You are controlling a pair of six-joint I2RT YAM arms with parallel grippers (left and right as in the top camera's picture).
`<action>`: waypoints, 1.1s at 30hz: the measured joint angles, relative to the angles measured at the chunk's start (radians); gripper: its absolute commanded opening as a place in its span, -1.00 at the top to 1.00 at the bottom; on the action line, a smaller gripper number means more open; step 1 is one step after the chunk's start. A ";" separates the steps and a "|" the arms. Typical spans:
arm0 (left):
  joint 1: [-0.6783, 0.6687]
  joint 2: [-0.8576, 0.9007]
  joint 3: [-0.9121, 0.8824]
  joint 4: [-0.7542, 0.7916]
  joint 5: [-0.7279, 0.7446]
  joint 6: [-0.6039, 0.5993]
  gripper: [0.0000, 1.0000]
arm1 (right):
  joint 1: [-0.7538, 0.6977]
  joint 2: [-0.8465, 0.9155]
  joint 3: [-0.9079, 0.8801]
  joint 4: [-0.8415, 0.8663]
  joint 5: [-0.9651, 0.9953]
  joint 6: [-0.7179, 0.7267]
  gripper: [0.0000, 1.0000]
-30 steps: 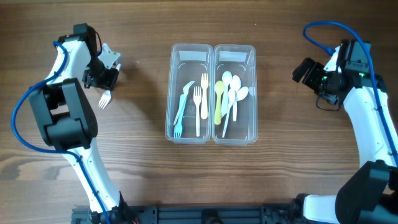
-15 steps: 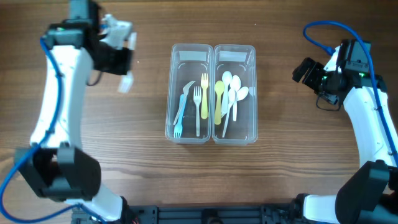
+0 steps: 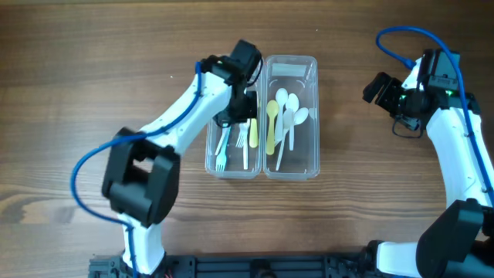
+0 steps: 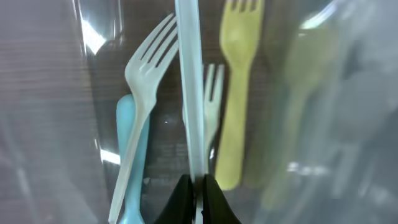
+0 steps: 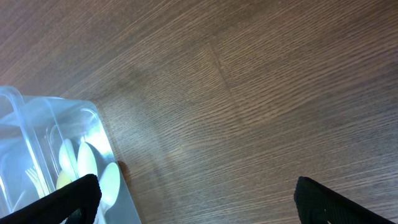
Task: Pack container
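Two clear containers stand side by side mid-table. The left container [image 3: 211,93] holds a blue fork [image 3: 221,151], a white fork [image 3: 245,145] and a yellow fork [image 3: 253,133]. The right container [image 3: 312,116] holds several pale spoons [image 3: 284,116]. My left gripper [image 3: 239,108] hangs over the left container, shut on the handle of a pale fork [image 4: 189,93], which points into the container above the other forks [image 4: 233,93]. My right gripper [image 3: 377,88] is open and empty, off to the right of the containers; in the right wrist view [image 5: 199,205] it is above bare wood.
The right container's corner with spoons shows at the left of the right wrist view [image 5: 62,155]. The right arm's blue cable [image 3: 401,46] loops at the back right. Wooden tabletop [image 3: 93,177] lies all around the containers.
My left arm has swung from the far left of the table to over the left container, carrying the pale fork. The right arm has not moved.
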 measured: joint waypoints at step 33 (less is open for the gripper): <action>0.442 -0.418 0.030 -0.272 -0.292 0.026 -0.99 | 0.095 0.118 -0.020 0.169 -0.229 -0.166 0.91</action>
